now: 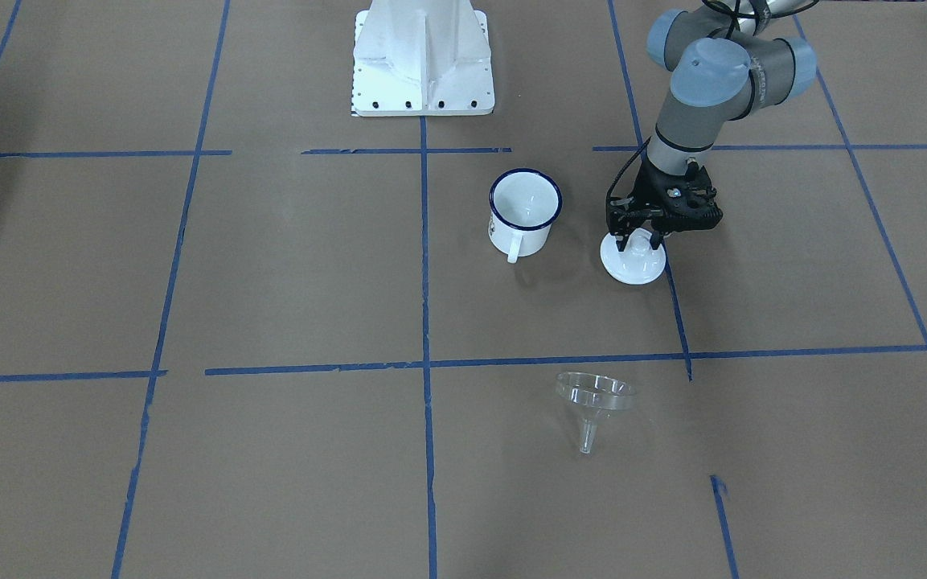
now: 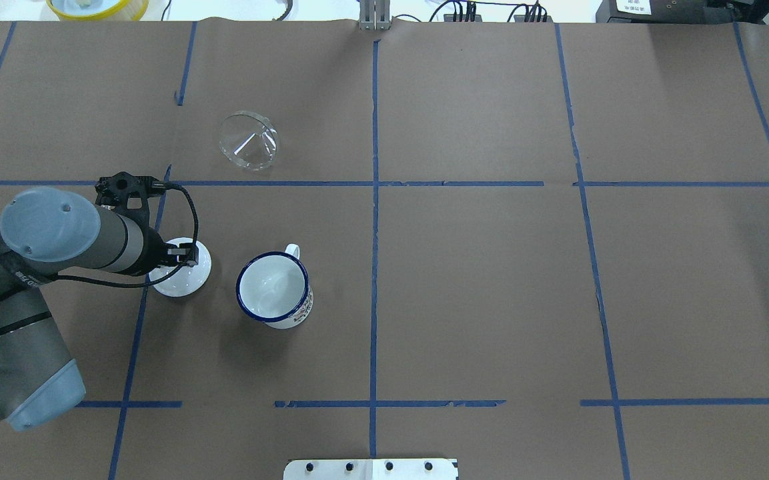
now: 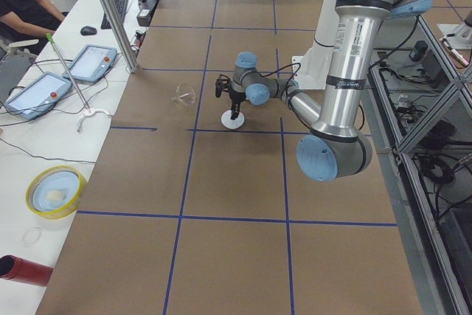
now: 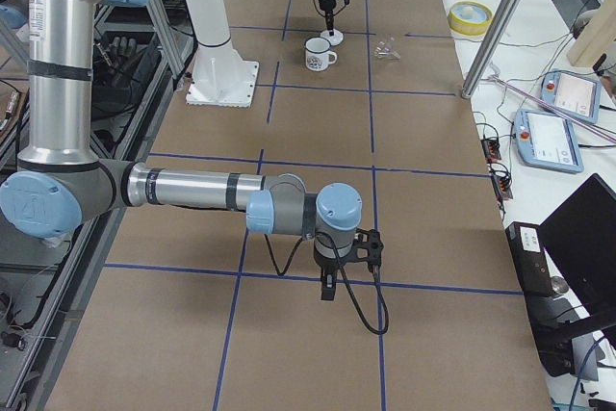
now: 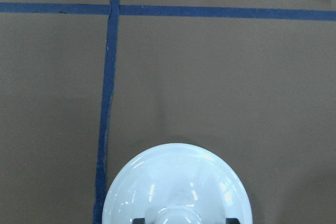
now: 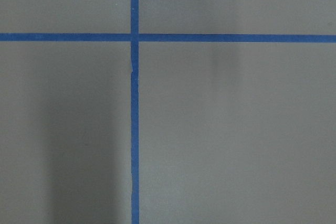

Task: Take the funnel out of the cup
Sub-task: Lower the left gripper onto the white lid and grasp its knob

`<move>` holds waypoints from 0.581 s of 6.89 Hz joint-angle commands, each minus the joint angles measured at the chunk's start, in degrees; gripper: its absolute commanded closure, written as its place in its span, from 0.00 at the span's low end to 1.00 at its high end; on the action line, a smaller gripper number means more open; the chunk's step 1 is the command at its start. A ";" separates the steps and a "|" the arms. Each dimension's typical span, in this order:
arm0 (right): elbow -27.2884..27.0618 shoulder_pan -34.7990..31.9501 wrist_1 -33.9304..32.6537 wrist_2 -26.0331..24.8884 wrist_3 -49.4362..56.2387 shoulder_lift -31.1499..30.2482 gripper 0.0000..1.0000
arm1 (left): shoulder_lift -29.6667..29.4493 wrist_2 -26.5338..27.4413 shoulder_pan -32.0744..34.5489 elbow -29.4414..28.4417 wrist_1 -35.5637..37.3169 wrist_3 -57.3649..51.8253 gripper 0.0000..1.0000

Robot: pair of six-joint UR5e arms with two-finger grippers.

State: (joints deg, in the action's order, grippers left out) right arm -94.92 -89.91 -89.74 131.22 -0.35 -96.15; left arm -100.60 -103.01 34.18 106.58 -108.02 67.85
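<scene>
Funnel [image 2: 249,141] lies out at cup's [image 2: 272,288] 12 o'clock; L gripper [image 1: 637,239] jaws straddle lid [image 1: 632,265] knob, grip unclear, R gripper [image 4: 328,288] jaws can't tell; sideways pull could knock lid into cup.

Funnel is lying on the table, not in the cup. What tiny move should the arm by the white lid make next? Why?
Probably close the left tool's fingers on the lid's knob. The funnel lies on its side on the table, apart from the empty cup, so the job looks done; the lid sits flat.
</scene>
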 commanded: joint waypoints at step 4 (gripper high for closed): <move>0.00 0.00 0.00 0.00 0.00 0.00 0.00 | 0.14 0.00 0.10 -0.14 -0.09 -0.09 0.92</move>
State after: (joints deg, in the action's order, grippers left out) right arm -94.92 -89.91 -89.74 131.22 -0.35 -96.15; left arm -100.51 -103.01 34.29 106.75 -108.07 67.79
